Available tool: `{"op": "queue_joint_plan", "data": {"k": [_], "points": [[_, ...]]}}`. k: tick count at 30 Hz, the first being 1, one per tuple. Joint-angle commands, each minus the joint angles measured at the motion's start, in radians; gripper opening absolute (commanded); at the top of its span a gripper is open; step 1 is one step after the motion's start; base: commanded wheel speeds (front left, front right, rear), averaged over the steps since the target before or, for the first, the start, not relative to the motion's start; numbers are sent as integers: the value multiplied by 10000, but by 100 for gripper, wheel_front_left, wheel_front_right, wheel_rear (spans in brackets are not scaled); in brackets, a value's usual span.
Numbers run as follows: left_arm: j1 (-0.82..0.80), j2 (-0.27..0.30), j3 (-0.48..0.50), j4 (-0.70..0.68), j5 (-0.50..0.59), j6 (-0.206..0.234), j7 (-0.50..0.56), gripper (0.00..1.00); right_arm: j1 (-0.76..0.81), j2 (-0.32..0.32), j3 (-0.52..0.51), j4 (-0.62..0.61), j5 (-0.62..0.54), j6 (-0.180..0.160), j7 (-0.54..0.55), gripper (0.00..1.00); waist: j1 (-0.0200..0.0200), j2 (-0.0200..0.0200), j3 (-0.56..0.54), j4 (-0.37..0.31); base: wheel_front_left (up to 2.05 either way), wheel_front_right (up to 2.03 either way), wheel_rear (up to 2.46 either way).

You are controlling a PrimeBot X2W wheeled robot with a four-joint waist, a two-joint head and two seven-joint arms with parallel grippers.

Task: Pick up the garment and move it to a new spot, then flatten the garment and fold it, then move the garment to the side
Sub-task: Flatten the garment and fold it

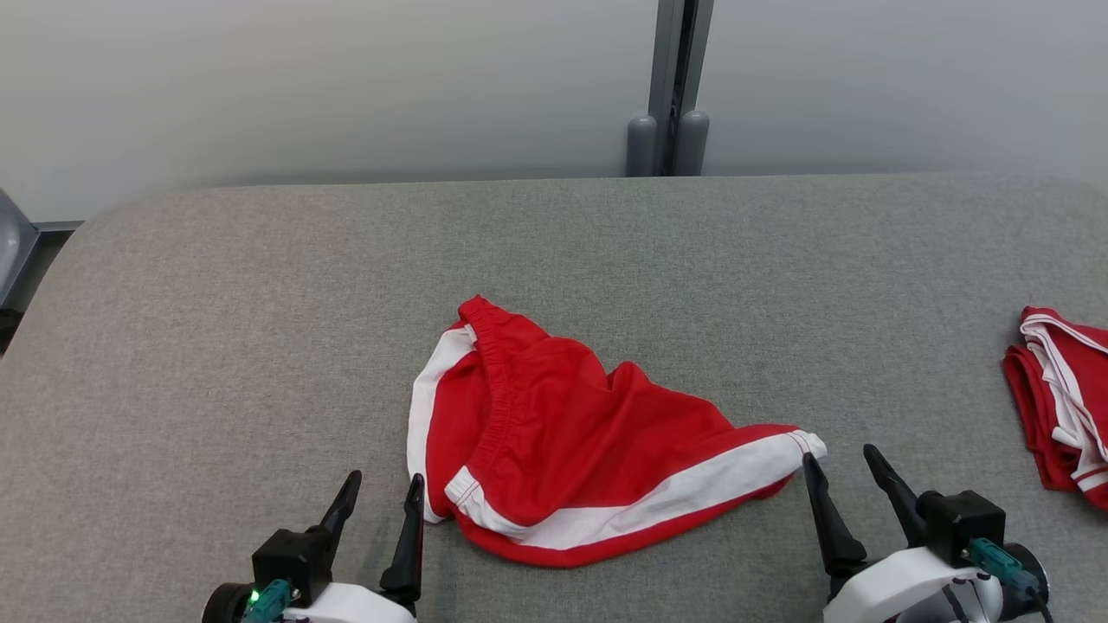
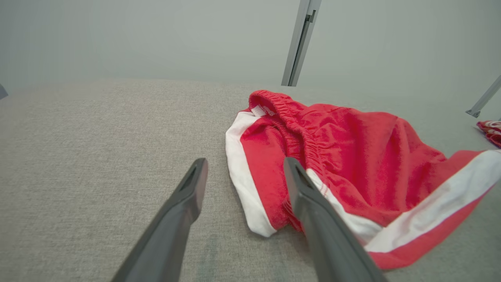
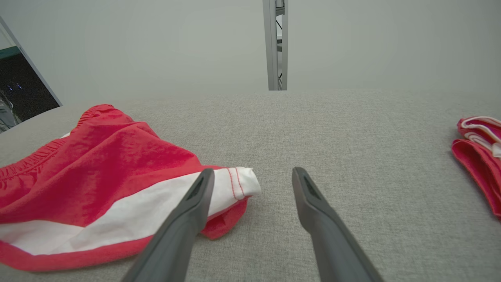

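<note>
A crumpled pair of red shorts with white side stripes (image 1: 571, 441) lies on the grey table (image 1: 260, 346), near the front middle. Its elastic waistband faces left, and one leg end stretches to the right. My left gripper (image 1: 383, 486) stands open at the shorts' left front corner, with nothing between its fingers. In the left wrist view the shorts (image 2: 352, 164) lie beside and behind the right finger of that gripper (image 2: 244, 166). My right gripper (image 1: 840, 460) is open just right of the leg end. The right wrist view shows the white hem (image 3: 238, 184) beside the left finger of that gripper (image 3: 253, 176).
A second red and white garment (image 1: 1060, 402), folded, lies at the table's right edge, also seen as a red bundle (image 3: 479, 156) in the right wrist view. A grey post (image 1: 671, 95) stands behind the table against a pale wall.
</note>
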Motion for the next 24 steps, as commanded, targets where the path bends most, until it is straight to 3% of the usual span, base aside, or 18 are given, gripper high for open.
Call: {"op": "queue_joint_plan", "data": {"k": [1,7,23,24], "points": [[-191,39,-71,-48,-167,-108,-43,100,-146,-57,19,-10,-42,0,-37,100,0,0,23,-28,0,0,0],[-491,40,-877,199,-804,-778,-43,100,-260,-60,142,-26,-63,0,-38,100,0,0,212,-196,0,0,0],[-1519,41,-1377,2206,-1543,-1220,-43,100,-279,-57,98,12,-172,0,-38,100,0,0,336,-741,0,0,0],[-1598,41,-1422,2342,-1611,-1249,-43,92,-274,-57,105,11,-168,0,-38,100,0,0,332,-749,0,0,0]]}}
